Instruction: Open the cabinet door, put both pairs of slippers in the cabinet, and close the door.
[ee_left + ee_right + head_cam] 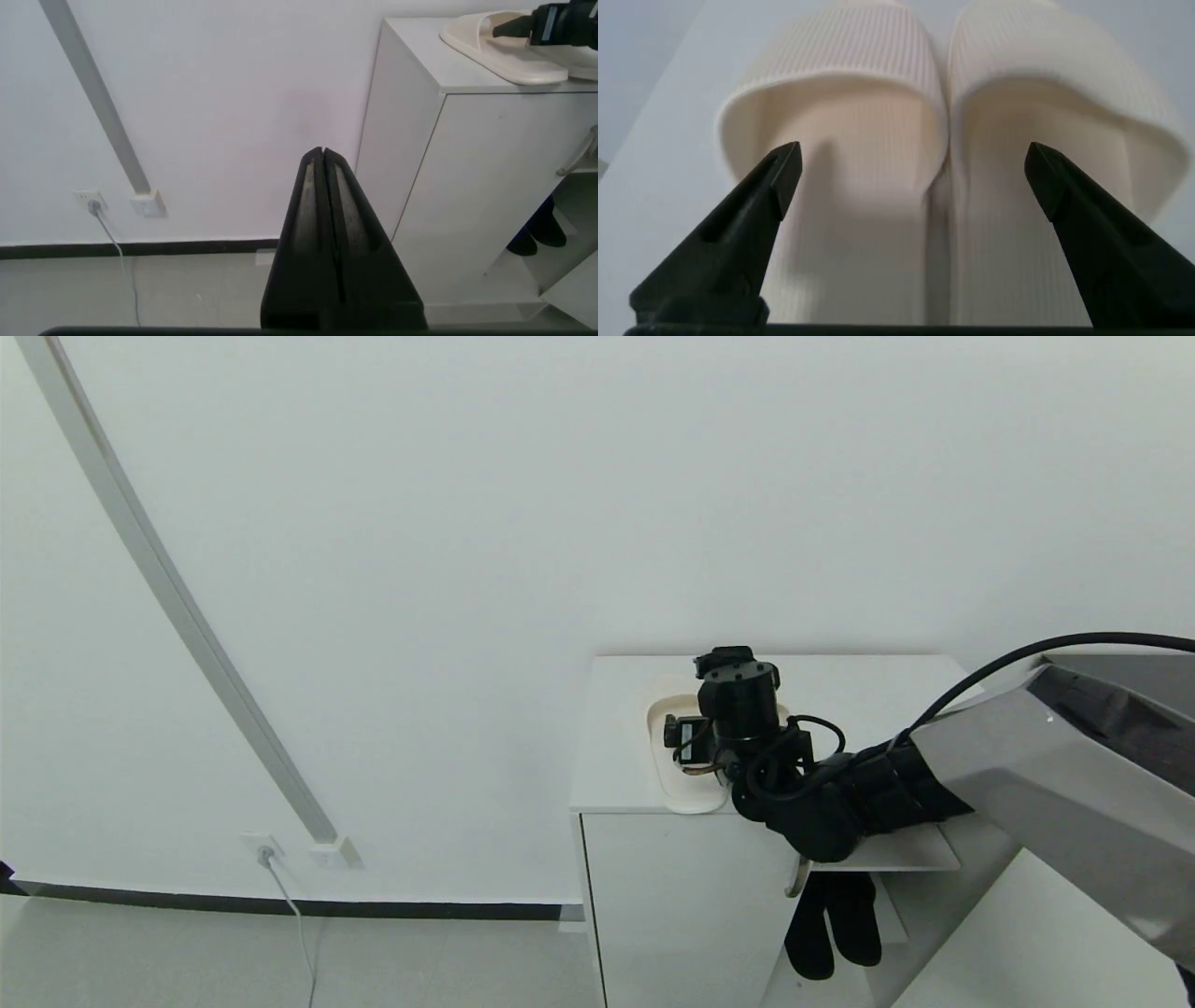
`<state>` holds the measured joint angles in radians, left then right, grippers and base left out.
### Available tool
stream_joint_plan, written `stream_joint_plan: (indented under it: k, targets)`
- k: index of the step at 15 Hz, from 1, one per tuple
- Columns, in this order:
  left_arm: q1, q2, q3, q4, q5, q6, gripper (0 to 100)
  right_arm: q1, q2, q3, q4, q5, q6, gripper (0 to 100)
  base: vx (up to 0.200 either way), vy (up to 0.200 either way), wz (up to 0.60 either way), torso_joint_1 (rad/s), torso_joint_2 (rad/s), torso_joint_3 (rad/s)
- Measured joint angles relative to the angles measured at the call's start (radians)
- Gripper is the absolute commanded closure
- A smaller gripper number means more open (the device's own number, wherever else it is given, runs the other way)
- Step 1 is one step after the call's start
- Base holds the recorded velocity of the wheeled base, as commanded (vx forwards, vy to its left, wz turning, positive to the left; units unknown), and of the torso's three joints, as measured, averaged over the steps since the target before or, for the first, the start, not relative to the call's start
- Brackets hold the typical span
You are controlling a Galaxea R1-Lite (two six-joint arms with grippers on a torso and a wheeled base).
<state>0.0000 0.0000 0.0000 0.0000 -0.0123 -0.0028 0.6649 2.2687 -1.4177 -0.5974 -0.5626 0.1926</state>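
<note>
A pair of cream slippers (677,793) lies on top of the white cabinet (868,709), near its front left edge. My right gripper (915,163) hovers over them, open, with one finger over each slipper (868,112). From the head view the right wrist (738,705) covers most of the pair. A pair of black slippers (831,933) stands inside the cabinet, whose right door (1008,943) is swung open. My left gripper (322,154) is shut and empty, at about the height of the cabinet's top, with the cream pair (495,47) and the black pair (537,233) in sight beyond it.
The cabinet's left door (672,896) is closed, with a handle (798,877) at its inner edge. A wall socket with a hanging cable (263,849) and a slanted grey conduit (168,588) are on the wall to the left. Bare floor (280,961) lies in front of the wall.
</note>
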Motion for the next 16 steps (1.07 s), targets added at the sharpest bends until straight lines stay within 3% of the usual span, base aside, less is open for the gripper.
stream_joint_plan:
  k: [10, 11, 16]
  targets:
    - [0.000, 0.000, 0.000, 0.000, 0.000, 0.000, 100, -0.048, 0.101, -0.155, 0.001, 0.035, -0.066, 0, 0.000, 0.000, 0.00, 0.000, 0.00, 0.000]
    - [0.000, 0.000, 0.000, 0.000, 0.000, 0.000, 100, -0.050, 0.105, -0.158, 0.001, 0.035, -0.066, 100, 0.000, 0.000, 0.00, 0.000, 0.00, 0.000]
    - [0.000, 0.000, 0.000, 0.000, 0.000, 0.000, 100, -0.052, 0.112, -0.168, 0.002, 0.035, -0.066, 100, 0.000, 0.000, 0.00, 0.000, 0.00, 0.000]
